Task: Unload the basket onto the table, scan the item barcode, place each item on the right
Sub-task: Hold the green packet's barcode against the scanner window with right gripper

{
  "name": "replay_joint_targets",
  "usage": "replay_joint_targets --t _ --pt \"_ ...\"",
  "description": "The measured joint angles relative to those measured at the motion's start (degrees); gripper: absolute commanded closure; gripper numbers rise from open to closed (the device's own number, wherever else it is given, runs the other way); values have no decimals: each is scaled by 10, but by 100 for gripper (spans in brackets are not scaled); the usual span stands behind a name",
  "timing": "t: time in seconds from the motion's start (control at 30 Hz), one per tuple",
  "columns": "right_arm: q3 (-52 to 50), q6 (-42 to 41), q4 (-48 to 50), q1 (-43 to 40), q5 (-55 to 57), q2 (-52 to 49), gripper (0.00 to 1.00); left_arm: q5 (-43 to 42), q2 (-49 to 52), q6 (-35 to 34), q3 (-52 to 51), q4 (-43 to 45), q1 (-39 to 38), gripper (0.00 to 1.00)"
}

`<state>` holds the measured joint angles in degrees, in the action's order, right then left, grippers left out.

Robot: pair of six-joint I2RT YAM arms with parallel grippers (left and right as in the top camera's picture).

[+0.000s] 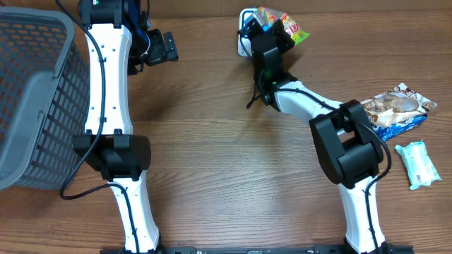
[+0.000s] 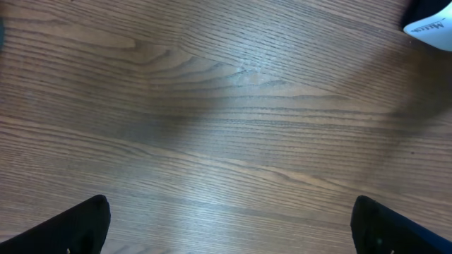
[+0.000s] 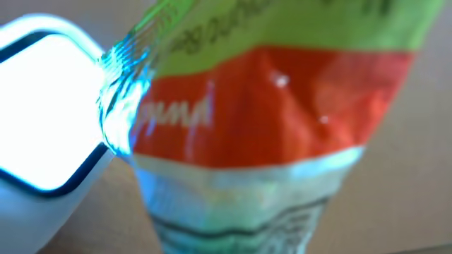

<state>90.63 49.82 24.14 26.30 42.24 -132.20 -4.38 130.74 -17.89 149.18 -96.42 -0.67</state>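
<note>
The item is a crinkly packet (image 1: 291, 27) in green, orange and clear film. My right gripper (image 1: 272, 31) is shut on it at the far middle of the table. It hangs right beside the white barcode scanner (image 1: 244, 37). In the right wrist view the packet (image 3: 268, 106) fills the frame, blurred, with the scanner's glowing white face (image 3: 42, 106) at its left; my own fingers are hidden behind the packet. No barcode shows. My left gripper (image 1: 167, 46) stands open over bare wood, its fingertips (image 2: 85, 226) wide apart with nothing between them.
A grey mesh basket (image 1: 35, 92) sits at the left edge. At the right lie a snack bag (image 1: 397, 104) on a blue packet and a teal packet (image 1: 418, 164). A corner of the scanner (image 2: 431, 28) shows in the left wrist view.
</note>
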Motion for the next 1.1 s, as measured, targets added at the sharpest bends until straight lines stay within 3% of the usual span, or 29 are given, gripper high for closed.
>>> replay_joint_targets --t 0.37,0.6,0.77,1.1 --pt "0 42 103 0 -35 -16 96 0 0 0 0 0 0 0" --pt "0 44 118 -9 -54 -16 96 0 0 0 0 0 0 0" --pt "0 64 207 -24 -60 -23 96 0 0 0 0 0 0 0" --pt "1 102 257 -34 -73 -108 96 0 0 0 0 0 0 0"
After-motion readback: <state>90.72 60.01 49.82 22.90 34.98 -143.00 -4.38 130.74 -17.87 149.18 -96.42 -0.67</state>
